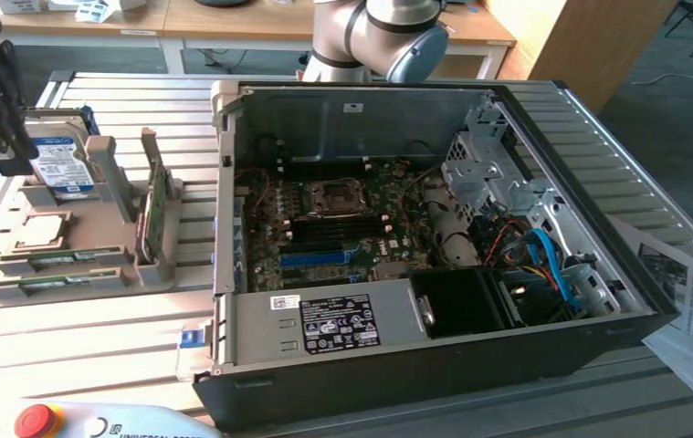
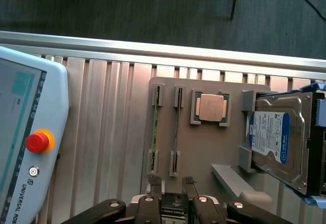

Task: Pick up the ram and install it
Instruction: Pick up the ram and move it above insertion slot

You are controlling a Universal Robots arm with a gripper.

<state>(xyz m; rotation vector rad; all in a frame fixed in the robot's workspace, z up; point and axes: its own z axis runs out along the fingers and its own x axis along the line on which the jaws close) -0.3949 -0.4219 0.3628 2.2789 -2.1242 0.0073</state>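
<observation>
Green circuit board, seen edge-on: the ram (image 2: 176, 130) stands on its long edge in a grey tray (image 2: 204, 147), held at each end by a small slotted post. A second stick (image 2: 155, 130) stands just beside it, parallel. I take the task's stick to be the one nearer the processor (image 2: 210, 107), because the gripper lines up closer to it, but the two look alike and this is a guess.

The gripper (image 2: 170, 182) hovers over the tray's edge, apart from both sticks. Its fingers (image 2: 153, 183) stand apart with nothing between them.

A blue-labelled hard drive (image 2: 275, 132) leans in the same tray, beyond the processor. The tray sits on a slatted metal table (image 2: 102, 132), with a teach pendant (image 2: 25, 132) lying nearby. In the exterior view, an open computer case (image 1: 444, 347) lies to the tray's right, its motherboard (image 1: 334, 228) exposed.

The ram is probably very light, stiff and thin, so it should not sag. It is likely fragile: small chips on the faces, and contacts along the edge seated in the tray. The flat faces may be smooth and prone to slip. The safest hold looks like a gentle pinch across the two flat faces, midway along the exposed upper edge, between the end posts.
</observation>
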